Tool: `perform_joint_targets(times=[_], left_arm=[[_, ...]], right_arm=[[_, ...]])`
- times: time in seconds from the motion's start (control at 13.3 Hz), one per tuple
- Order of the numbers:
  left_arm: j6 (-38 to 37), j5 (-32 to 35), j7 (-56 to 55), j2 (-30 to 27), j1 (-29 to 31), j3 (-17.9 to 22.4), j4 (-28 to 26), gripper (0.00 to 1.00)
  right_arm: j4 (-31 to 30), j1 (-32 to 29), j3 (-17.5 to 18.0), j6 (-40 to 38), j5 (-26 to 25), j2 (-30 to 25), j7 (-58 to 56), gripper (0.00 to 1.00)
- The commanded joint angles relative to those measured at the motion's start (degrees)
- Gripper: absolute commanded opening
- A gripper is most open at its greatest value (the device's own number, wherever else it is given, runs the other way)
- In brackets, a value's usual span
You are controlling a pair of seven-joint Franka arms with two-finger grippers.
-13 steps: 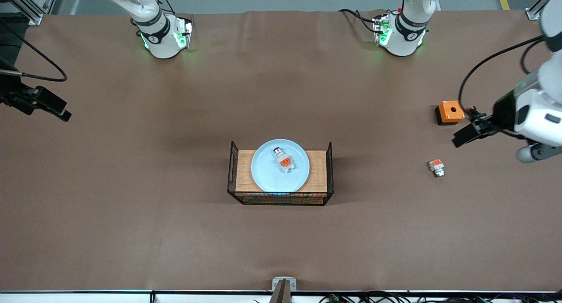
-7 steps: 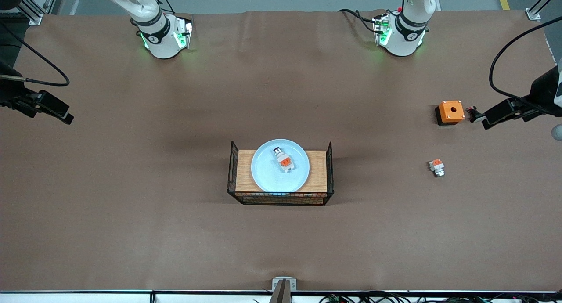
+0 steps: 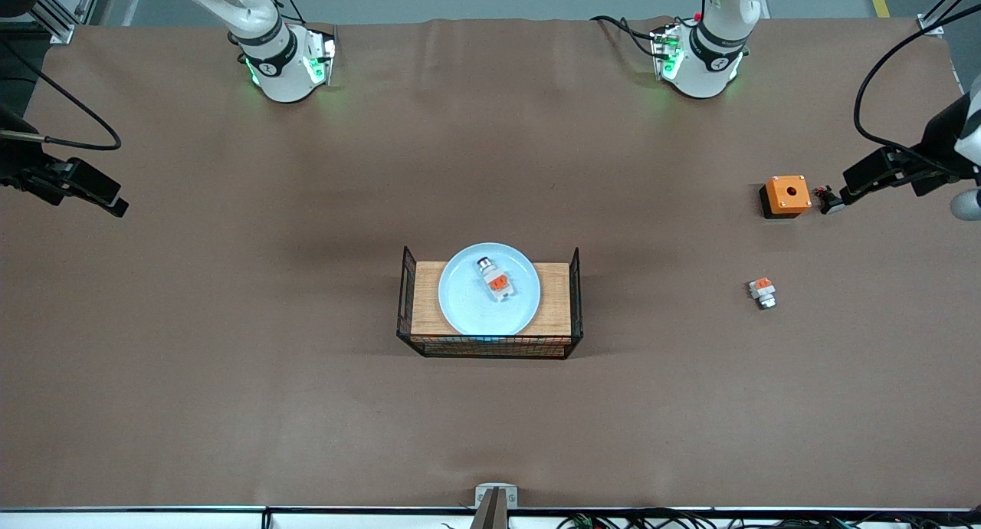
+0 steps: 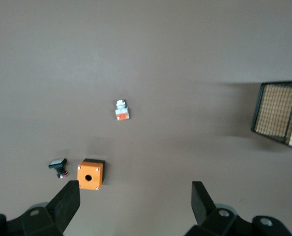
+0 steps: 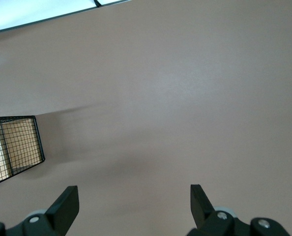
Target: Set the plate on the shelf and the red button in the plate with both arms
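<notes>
The plate (image 3: 489, 289) sits on a wooden board in a wire basket (image 3: 488, 349) at mid-table, with the red button (image 3: 495, 279) lying on it. The plate looks rigid, smooth and breakable, best taken by its rim. The button looks light and hard, best gripped across its blocky body.

The left gripper (image 4: 135, 204) hangs over the table's edge at the left arm's end, fingers spread, empty. The right gripper (image 5: 134, 202) waits over the right arm's edge, fingers spread, empty.
</notes>
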Motion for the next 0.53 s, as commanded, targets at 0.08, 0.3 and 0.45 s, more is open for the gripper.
perform_joint_targets(times=[0.08,0.3,0.45], left_arm=[[1.55,-0.5,3.48,-8.59,-9.77,9.71,-9.61,1.0],[3.75,-1.29,5.5,-12.82,-13.92,14.38,-15.07,1.0],[3.4,-1.29,5.6,-13.09,-13.75,14.12,-14.64,1.0]], right_arm=[[1.31,-0.69,0.21,-0.91,-0.36,0.42,-4.67,1.0],[1.4,-1.13,0.04,-1.52,-0.1,0.33,-7.33,1.0],[1.4,-1.31,-0.05,-1.61,-0.19,0.24,-7.33,1.0]])
